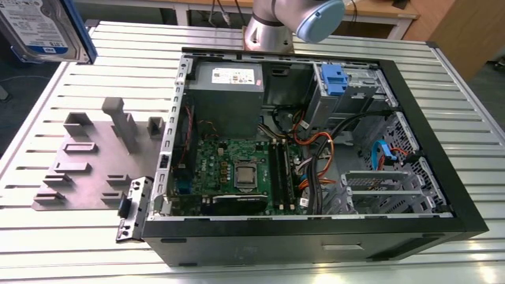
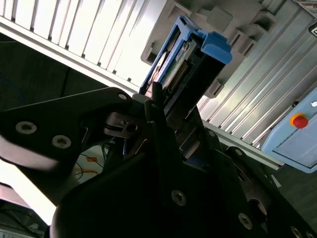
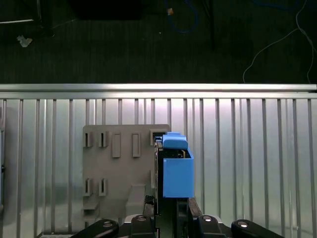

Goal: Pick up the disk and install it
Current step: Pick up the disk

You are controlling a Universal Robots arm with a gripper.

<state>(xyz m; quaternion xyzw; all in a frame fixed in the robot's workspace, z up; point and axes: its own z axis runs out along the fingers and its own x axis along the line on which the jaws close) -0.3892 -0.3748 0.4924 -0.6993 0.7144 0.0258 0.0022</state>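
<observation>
The disk (image 1: 44,29), a silver drive with a white-and-blue label in a blue carrier, hangs high over the table's far corner at the exterior view's left. In both wrist views my gripper (image 3: 168,202) is shut on it. The first wrist view shows the disk (image 3: 176,171) edge-on above the grey fixture plate (image 3: 119,168). The second wrist view shows the disk (image 2: 183,64) sticking out past the black fingers (image 2: 156,106), blue tab outermost.
The open computer case (image 1: 442,160) lies on the slatted table, with a motherboard, a grey power supply (image 1: 229,89), a metal cage with a blue latch (image 1: 335,80) and a drive bay (image 1: 387,189). The grey fixture plate (image 1: 94,160) lies beside it. The arm's base (image 1: 276,23) stands behind.
</observation>
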